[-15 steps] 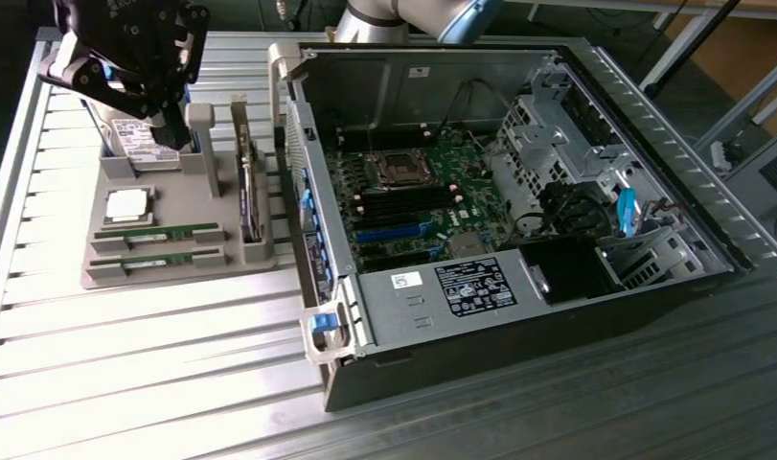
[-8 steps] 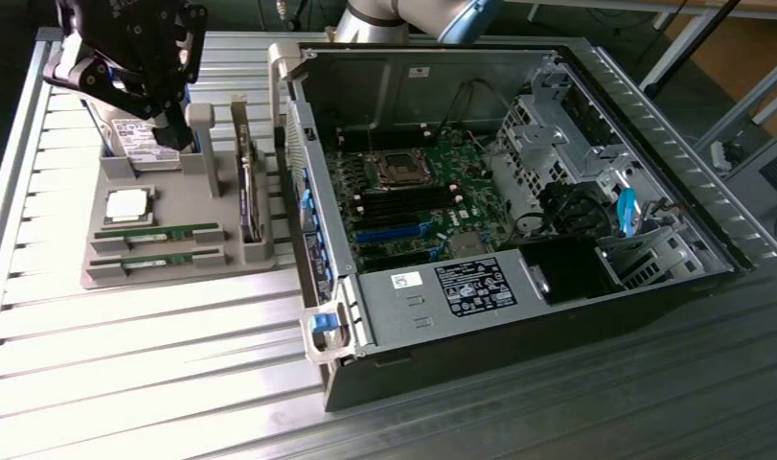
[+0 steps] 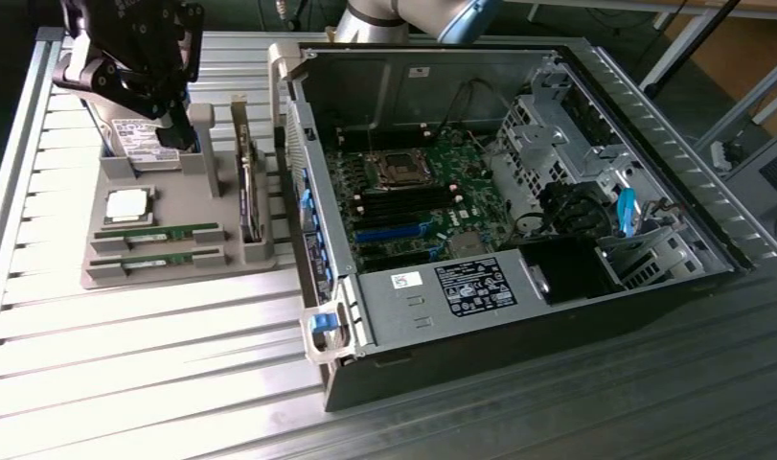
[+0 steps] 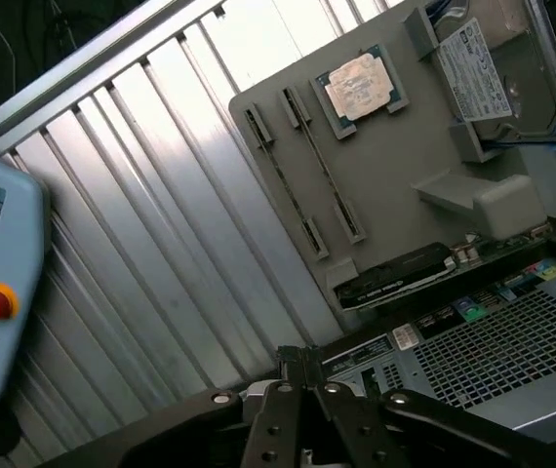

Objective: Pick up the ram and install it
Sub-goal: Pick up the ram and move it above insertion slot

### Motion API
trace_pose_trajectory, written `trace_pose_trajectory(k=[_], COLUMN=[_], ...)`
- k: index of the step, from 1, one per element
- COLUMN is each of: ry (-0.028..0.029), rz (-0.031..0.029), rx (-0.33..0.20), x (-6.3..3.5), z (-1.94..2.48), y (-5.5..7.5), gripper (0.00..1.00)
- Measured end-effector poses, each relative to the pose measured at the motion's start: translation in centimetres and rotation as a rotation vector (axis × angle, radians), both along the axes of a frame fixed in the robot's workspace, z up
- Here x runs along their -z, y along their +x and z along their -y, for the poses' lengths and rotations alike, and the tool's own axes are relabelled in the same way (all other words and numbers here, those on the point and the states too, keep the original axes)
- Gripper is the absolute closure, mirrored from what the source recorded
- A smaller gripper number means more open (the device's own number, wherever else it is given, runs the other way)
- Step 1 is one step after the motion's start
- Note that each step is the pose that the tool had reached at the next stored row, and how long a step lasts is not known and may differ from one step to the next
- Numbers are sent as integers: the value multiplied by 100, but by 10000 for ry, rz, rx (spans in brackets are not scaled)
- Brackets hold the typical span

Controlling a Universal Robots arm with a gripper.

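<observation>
Gripper [image 3: 176, 134] at the exterior view's left, above the back corner of the grey parts tray [image 3: 158, 276]; its fingers are drawn together with nothing between them, tips close to the hard drive [image 3: 139, 139]. The tray rests on the slatted aluminium table [image 3: 132, 374]. In front of the hard drive lies the square silver CPU [image 3: 127, 204].

Along the tray's front edge sit both memory modules, well apart from the gripper. These are the inner RAM stick [image 3: 158, 232], just in front of the CPU, and the outer RAM stick [image 3: 158, 257], nearest the edge. They are parallel, each cradled at both ends, with long axes running along the front edge and ends pointing to the tray's two sides. The wrist view shows them edge-on as thin lines.

At the tray's side edge nearest the computer, the dark expansion card [image 3: 249, 192] stands on its long edge, crosswise to the sticks. Furthest right is the open PC case [image 3: 414, 81], its motherboard [image 3: 426, 196] exposed.
</observation>
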State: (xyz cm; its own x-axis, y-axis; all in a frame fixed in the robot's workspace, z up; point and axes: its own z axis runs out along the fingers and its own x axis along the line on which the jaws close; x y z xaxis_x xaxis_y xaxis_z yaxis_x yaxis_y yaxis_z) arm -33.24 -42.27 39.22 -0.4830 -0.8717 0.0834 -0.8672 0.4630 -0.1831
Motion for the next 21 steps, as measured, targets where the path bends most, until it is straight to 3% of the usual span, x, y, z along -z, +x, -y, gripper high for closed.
trace_pose_trajectory(k=[8,21], ry=[-84,-275], rz=[0,0], rx=[-498,-1636], x=[0,0], z=[0,0], y=[0,0], gripper=[91,91])
